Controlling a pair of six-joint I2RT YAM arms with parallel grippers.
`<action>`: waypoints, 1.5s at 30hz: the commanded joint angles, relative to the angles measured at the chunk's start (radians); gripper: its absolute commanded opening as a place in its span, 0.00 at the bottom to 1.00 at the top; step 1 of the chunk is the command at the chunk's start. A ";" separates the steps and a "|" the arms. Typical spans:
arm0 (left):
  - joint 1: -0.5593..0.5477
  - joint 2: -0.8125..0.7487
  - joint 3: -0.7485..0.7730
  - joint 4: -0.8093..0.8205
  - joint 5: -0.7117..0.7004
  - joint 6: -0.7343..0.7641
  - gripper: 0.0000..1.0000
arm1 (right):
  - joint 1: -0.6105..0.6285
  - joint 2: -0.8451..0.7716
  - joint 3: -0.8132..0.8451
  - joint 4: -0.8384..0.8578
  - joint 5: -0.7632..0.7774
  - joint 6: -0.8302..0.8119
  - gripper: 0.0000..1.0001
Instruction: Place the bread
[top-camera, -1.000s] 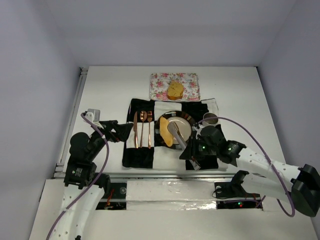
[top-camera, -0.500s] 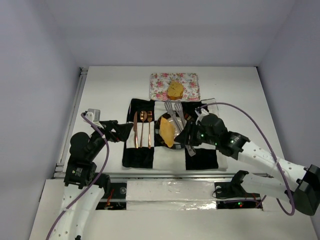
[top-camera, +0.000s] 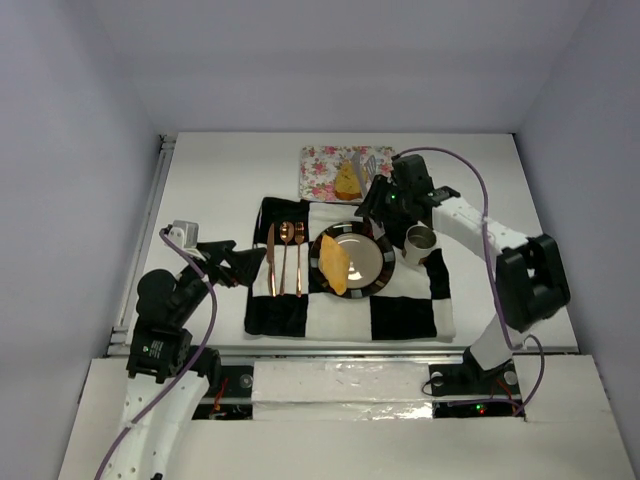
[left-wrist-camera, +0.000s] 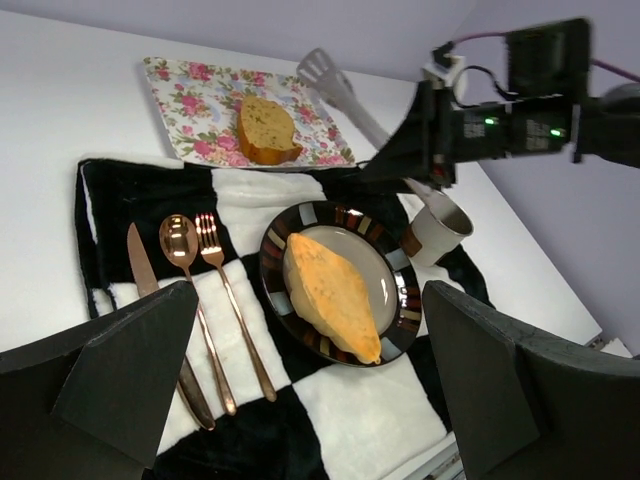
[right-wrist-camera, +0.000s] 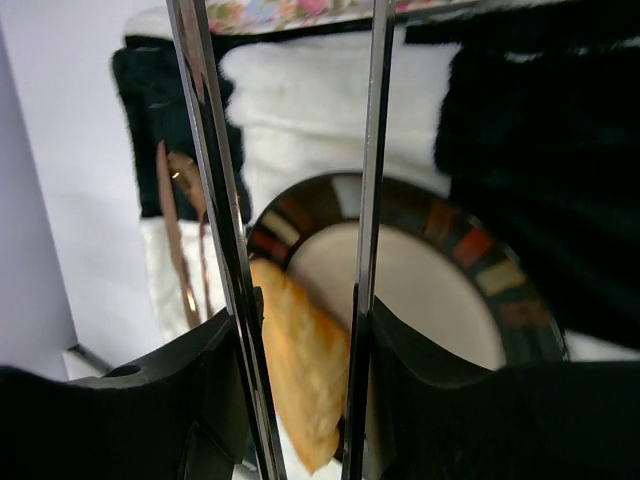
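The longer, yellow bread slice lies on the left half of the striped-rim plate; it also shows in the left wrist view and the right wrist view. The rounder, browner bread sits on the floral napkin, also seen from the left wrist. My right gripper is part open around metal tongs, whose tips reach over the napkin beside the round bread. The tongs' two arms run between its fingers. My left gripper is open and empty, left of the mat.
A black-and-white checked mat lies under the plate. A copper knife, spoon and fork lie on it left of the plate. A grey mug stands right of the plate, under my right arm.
My right arm has swung from the plate's near right to its far side, carrying the tongs up over the napkin. The long slice stays on the plate. The left arm has not moved.
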 joint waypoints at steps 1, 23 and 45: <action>-0.004 -0.018 -0.009 0.056 0.024 0.008 0.96 | -0.037 0.090 0.102 -0.061 -0.064 -0.049 0.46; -0.053 -0.042 -0.009 0.058 0.018 0.011 0.97 | -0.077 0.310 0.187 -0.018 -0.172 -0.023 0.26; -0.053 -0.027 -0.008 0.055 0.006 0.007 0.96 | -0.050 -0.597 -0.442 -0.099 -0.193 0.012 0.12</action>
